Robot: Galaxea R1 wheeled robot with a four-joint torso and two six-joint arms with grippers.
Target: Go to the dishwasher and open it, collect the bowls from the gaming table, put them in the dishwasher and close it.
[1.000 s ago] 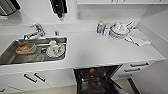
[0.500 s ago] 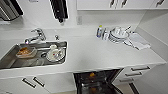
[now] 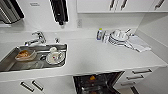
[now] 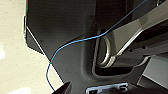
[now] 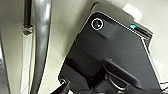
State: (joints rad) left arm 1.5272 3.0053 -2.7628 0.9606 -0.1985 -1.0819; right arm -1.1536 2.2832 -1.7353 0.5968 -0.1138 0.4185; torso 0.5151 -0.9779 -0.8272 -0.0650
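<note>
Your head view cuts the open dark-interior dishwasher at the bottom edge; an orange item inside is too blurred to identify. The stainless-steel sink runs off the left edge, and the stacked white dishes on the white counter blur together.

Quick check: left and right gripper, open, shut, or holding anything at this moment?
Left gripper: cannot be told.
Right gripper: cannot be told.

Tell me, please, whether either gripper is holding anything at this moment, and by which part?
That cannot be told: the wrist views do not make the fingers clear. In the head view the dishwasher stands open below the white counter.
</note>
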